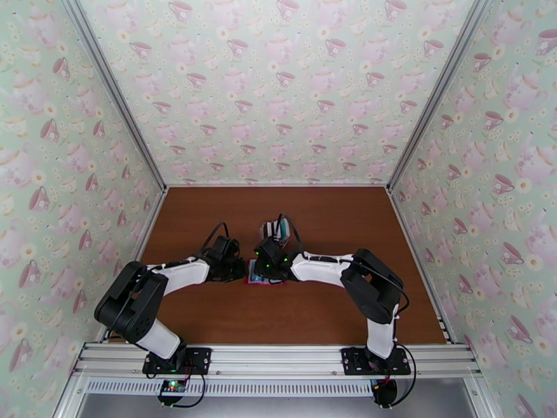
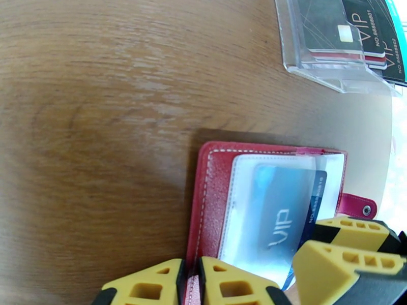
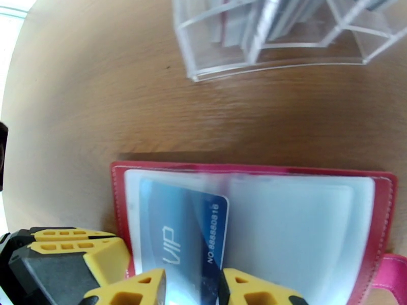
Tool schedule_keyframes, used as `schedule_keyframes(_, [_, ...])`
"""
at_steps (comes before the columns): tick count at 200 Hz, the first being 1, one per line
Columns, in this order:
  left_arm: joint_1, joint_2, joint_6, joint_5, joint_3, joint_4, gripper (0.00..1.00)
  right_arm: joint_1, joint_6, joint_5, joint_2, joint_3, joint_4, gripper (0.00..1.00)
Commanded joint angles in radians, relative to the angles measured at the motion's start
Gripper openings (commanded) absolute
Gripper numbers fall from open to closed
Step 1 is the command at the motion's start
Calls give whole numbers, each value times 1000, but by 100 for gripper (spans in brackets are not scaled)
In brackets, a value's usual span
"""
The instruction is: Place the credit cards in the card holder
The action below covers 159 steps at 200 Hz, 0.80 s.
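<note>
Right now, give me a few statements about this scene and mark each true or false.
1. The card holder lies open on the table. True.
2. The blue card lies wholly outside it. False: it is partly tucked inside.
3. The clear rack is empty. False: cards stand in it.
4. The left gripper pinches the holder's red edge. True.

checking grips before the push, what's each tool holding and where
Left tool pinches the red wallet by its cover edge; right tool holds nothing, its fingers apart over the blue card.
</note>
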State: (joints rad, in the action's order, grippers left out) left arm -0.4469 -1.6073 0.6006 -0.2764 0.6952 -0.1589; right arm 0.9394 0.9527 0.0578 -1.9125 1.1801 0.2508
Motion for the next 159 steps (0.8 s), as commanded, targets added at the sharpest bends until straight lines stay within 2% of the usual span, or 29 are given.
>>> schedule_keyframes(1, [-52, -88, 16, -61, -53, -52, 17, 12, -20, -30, -29, 40, 19, 34])
schedule_keyframes(114, [-51, -94, 24, -55, -36, -64, 23, 13, -28, -60, -43, 65, 3, 36])
schedule_keyframes(159, [-18, -46, 7, -37, -33, -107, 24, 14, -64, -5, 12, 70, 67, 43])
